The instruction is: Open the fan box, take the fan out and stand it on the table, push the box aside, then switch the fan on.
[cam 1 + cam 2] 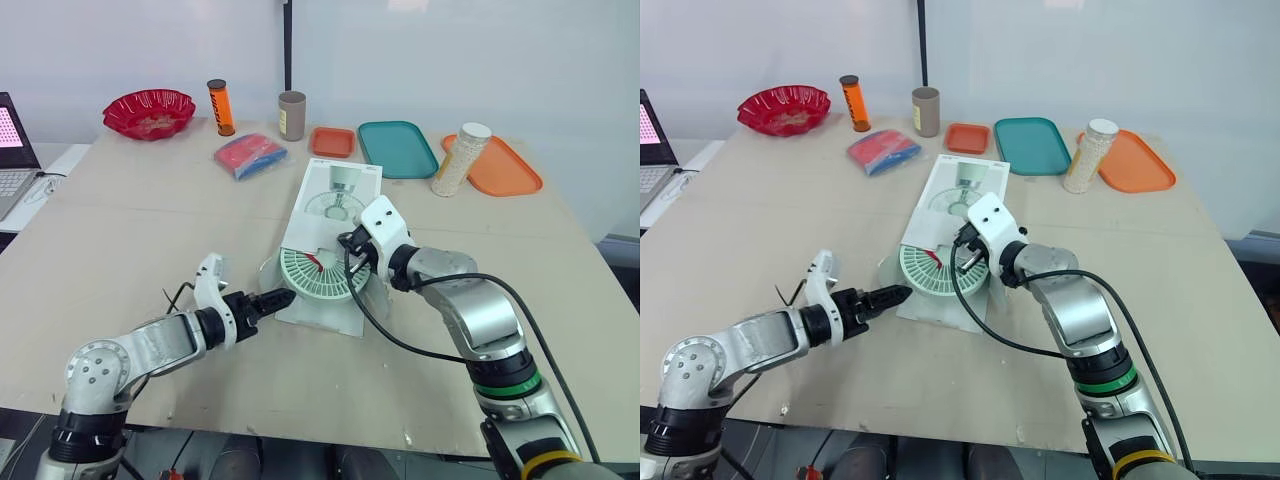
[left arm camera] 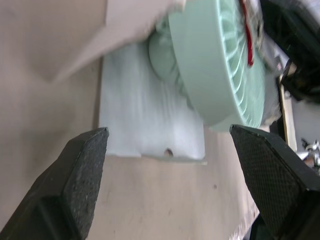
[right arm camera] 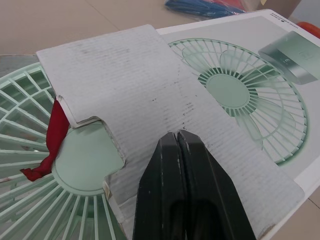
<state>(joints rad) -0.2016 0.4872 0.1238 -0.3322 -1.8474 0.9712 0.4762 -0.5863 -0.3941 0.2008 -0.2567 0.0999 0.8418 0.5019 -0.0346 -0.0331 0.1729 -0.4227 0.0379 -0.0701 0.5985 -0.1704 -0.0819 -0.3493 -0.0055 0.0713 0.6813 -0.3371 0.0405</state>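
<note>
The white fan box (image 1: 340, 195) lies flat mid-table, a fan printed on its top. The mint-green fan (image 1: 312, 276) sticks out of its near end, grille up, with a red ribbon (image 3: 52, 140) across the grille. An opened cardboard flap (image 3: 130, 85) lies over part of the fan. My right gripper (image 1: 352, 250) is shut, its tips (image 3: 177, 135) resting on that flap. My left gripper (image 1: 278, 299) is open beside the fan's left rim, low over the table; its fingers (image 2: 80, 170) frame the fan (image 2: 220, 65) and the box's open end.
Along the far edge stand a red bowl (image 1: 149, 112), an orange can (image 1: 219, 107) and a brown cup (image 1: 291, 115). Nearby are a blue-red packet (image 1: 249, 155), a small orange tray (image 1: 332, 141), a teal tray (image 1: 397, 148) and a white bottle (image 1: 459, 160) beside an orange tray (image 1: 510, 170). A laptop (image 1: 12, 150) sits far left.
</note>
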